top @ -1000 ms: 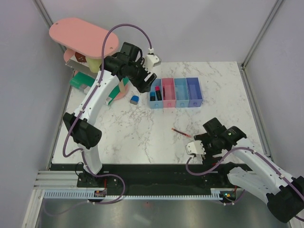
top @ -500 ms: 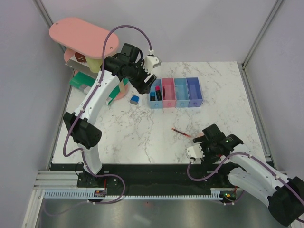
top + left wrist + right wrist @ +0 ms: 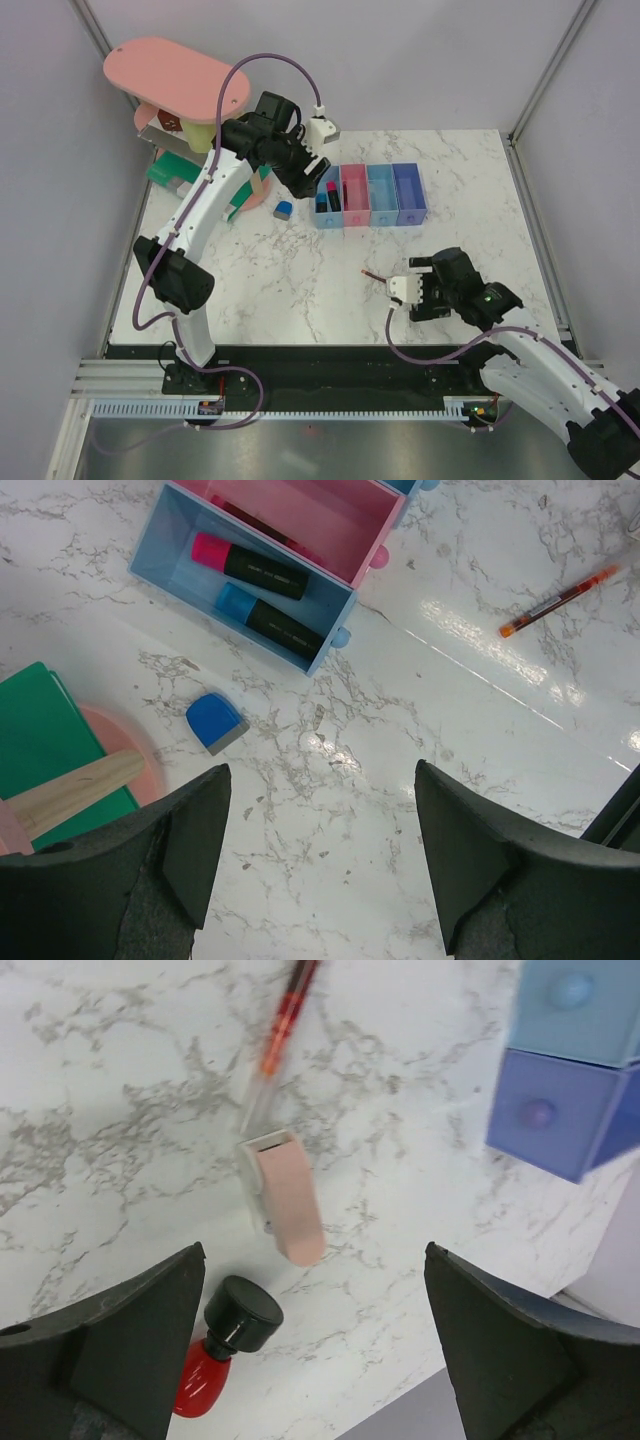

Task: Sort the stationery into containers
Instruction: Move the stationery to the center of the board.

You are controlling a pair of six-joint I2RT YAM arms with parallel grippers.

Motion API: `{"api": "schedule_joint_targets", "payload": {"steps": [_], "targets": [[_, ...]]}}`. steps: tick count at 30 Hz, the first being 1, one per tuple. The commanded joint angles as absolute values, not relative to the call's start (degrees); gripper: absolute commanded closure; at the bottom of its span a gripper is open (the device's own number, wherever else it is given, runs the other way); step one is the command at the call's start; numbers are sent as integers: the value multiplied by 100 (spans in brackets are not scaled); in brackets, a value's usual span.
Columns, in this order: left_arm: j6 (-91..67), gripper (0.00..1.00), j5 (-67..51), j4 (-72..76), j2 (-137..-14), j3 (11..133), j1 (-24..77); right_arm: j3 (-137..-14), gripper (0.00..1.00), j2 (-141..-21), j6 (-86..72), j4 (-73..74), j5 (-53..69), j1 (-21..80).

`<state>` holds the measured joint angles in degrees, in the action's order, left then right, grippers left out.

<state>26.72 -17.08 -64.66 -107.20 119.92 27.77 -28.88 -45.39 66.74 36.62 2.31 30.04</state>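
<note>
Inside the light blue bin (image 3: 165,550), two markers (image 3: 262,572) bear pale print too small to read. Both the left gripper (image 3: 320,780) and the right gripper (image 3: 315,1255) gape wide, empty.

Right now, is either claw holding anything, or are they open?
Left claw: open, holding nothing.
Right claw: open, empty, above the pale pink eraser.

Desk (image 3: 480,640): marble-pattern top, glossy, strong glare. Bins (image 3: 550,1110): smooth plastic, satin sheen. Left hand (image 3: 318,780), fingers (image 3: 480,860): matt black, grainy. Stand leg (image 3: 75,790): bare matt wood. Eraser (image 3: 290,1200): matt. Pen (image 3: 278,1040): glossy translucent plastic.
</note>
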Motion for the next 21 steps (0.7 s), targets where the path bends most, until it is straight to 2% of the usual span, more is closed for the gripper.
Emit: {"api": "schedule_joint_targets", "payload": {"steps": [1,7,14,21], "targets": [[2777,20,-1863,-6522,-10494,11979,2812,-3708,2,-4534,5661,3892,334,2971],[2813,20,-1916,-6530,-10512,11962,2804,-3973,2,-5290,5659,4438,798,1971],[2891,20,-1925,-6539,-10459,11822,2795,-4728,2,-6722,6028,4780,1863,-348],[2927,20,-1934,-6495,-10512,11804,2795,-4588,2,-7013,6258,4860,1916,-756]]}}
